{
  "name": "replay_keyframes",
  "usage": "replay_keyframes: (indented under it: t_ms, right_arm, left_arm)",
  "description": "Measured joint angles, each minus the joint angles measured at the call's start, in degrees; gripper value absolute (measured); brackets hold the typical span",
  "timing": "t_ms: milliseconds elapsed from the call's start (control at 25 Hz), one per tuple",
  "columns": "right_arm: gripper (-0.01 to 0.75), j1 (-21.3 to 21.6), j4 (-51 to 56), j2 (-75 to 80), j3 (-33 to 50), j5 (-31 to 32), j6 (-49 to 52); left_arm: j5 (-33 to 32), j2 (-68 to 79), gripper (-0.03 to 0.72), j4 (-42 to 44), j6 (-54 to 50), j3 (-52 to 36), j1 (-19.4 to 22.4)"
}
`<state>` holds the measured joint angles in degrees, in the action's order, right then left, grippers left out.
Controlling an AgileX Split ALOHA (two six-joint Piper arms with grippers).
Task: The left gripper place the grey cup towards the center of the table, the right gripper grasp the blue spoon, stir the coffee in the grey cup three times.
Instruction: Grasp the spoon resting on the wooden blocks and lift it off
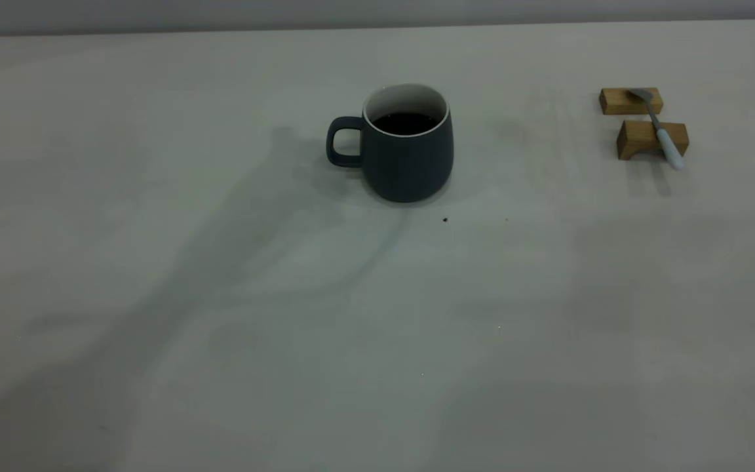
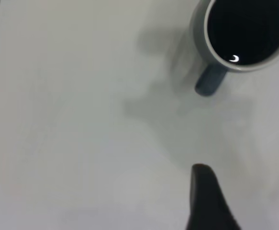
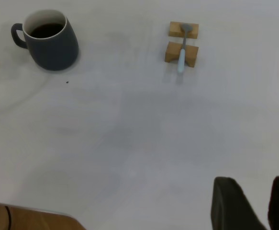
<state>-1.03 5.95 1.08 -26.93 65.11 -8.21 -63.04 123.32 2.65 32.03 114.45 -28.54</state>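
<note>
The grey cup stands upright near the middle of the table, handle to the left, dark coffee inside. Across two tan wooden blocks at the far right lies the blue spoon, bowl on the far block. Neither gripper shows in the exterior view. In the left wrist view my left gripper hangs above the bare table, clear of the cup; only one dark finger shows, with wide free space beside it. My right gripper is well short of the spoon, fingers close together and empty.
The two wooden blocks hold the spoon off the surface. A few tiny dark specks lie just in front of the cup. A wooden edge shows at the corner of the right wrist view.
</note>
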Motion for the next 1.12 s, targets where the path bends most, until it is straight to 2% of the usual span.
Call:
replay_keyframes:
  t_ms: [120,400,720,880,1120]
  right_arm:
    - [0.242,0.0,0.0,0.0,0.0,0.0,0.0]
    - [0.242,0.0,0.0,0.0,0.0,0.0,0.0]
    - [0.242,0.0,0.0,0.0,0.0,0.0,0.0]
    - [0.242,0.0,0.0,0.0,0.0,0.0,0.0]
    - [0.242,0.0,0.0,0.0,0.0,0.0,0.0]
  left_arm:
    - [-3.65,-3.79,0.431,0.95,-6.94,0.11,0.0]
    - [-3.83,-10.1,0.361,8.17,-22.94,-0.28,0.0]
    - [-3.83,-18.6,0.337,10.29,-29.95,-8.5,0.0]
    - [-3.83,-27.41,0.335,10.07,-30.59,-17.32,0.0]
    - [-3.83,-46.7,0.334,6.62,-32.03,-38.85,0.0]
